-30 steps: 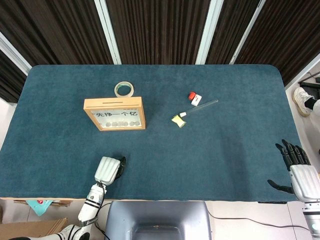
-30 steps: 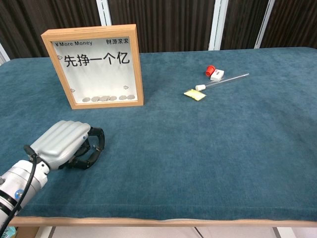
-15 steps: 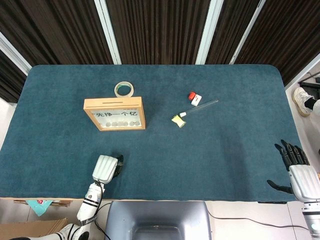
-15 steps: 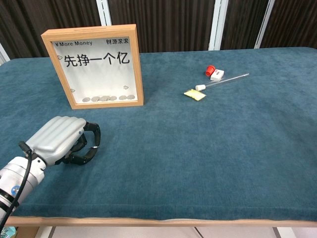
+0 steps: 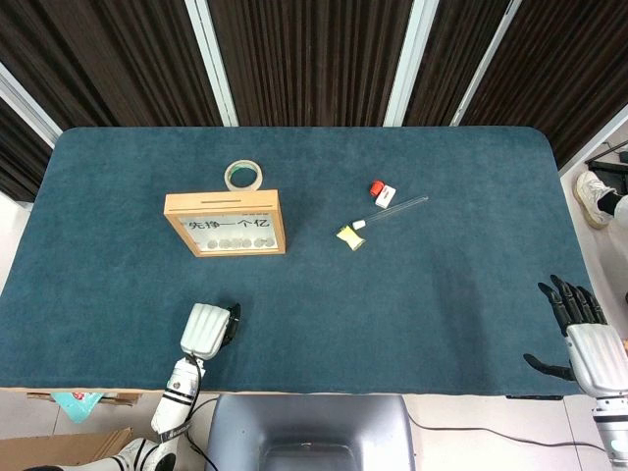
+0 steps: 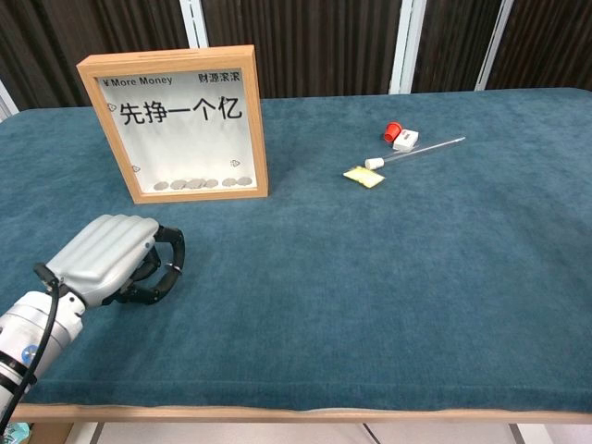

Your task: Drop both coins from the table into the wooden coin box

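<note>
The wooden coin box [image 6: 173, 124] stands upright on the bench [image 6: 388, 277], a row of coins [image 6: 199, 183] lying along its bottom behind the glass. The left hand [image 6: 116, 259] rests near the front edge, fingers curled on nothing; the right hand [image 5: 587, 339] has its fingers spread

Left hand [image 6: 116, 259] sits low on the blue table [image 6: 370, 277] near the front edge, knuckles up, dark fingers [image 6: 166, 264] curled under toward the cloth; whether they hold anything can't be told. Behind it, well apart, the wooden coin box [image 6: 172, 123] stands upright, a row of coins [image 6: 199, 183] lying along its bottom behind the clear front. Over to the right: a red cap [image 6: 392, 131] against a small white piece [image 6: 405, 141], a thin clear rod [image 6: 421, 150], and a yellow packet [image 6: 363, 176] just beside its near end.
</note>
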Tool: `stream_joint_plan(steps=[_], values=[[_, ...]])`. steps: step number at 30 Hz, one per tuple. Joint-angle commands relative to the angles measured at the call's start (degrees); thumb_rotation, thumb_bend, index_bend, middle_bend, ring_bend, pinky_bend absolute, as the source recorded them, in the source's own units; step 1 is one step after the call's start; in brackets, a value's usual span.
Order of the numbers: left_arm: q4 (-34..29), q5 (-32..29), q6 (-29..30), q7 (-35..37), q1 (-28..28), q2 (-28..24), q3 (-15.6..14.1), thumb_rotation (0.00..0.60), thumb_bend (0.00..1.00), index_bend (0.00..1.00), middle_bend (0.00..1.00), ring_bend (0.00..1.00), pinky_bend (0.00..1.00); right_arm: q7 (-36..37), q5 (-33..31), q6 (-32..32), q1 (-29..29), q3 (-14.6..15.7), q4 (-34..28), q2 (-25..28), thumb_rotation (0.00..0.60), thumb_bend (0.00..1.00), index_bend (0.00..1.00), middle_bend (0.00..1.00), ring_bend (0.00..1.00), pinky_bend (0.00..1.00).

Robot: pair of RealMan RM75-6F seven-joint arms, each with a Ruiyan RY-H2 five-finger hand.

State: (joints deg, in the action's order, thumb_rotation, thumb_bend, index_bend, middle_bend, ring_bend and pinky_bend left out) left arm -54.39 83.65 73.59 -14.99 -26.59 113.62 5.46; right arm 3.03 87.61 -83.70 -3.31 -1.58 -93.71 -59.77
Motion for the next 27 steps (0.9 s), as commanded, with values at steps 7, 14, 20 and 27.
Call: stream_joint_plan(steps=[7, 14, 20, 27], values=[[-5.6, 1.4, 4.9, -0.8, -0.2, -4.7, 2.6, 0.6, 0.5, 0.62, 1.0, 1.0, 1.0, 0.1, 0.0, -0.1, 0.0, -0.1, 0.1, -0.1, 0.6, 0.19, 0.0, 0.0, 0.0, 0.0], [-28.3, -0.1, 8.6, -9.1, -0.4, -20.8, 10.2, 0.6, 0.49, 0.61, 1.0, 1.0, 1.0, -0.4, -0.2, 0.3, -0.2, -0.1, 0.0, -0.4, 0.6, 0.19, 0.0, 0.0, 0.0, 0.0], [-44.8, -12.3, 4.7, -17.6, -2.1, -31.0, 20.2, 0.6, 0.51, 0.59, 1.0, 1.0, 1.0, -1.8, -0.7, 1.7, -0.9, -0.2, 0.0, -1.1, 0.6, 0.19, 0.0, 0.0, 0.0, 0.0], [-48.9, -28.0, 1.9, -24.7, -8.6, -34.5, 29.6, 0.6, 0.52, 0.59, 1.0, 1.0, 1.0, -2.7, -2.1, 3.7, -1.9, -0.5, 0.0, -1.6, 0.6, 0.19, 0.0, 0.0, 0.0, 0.0]])
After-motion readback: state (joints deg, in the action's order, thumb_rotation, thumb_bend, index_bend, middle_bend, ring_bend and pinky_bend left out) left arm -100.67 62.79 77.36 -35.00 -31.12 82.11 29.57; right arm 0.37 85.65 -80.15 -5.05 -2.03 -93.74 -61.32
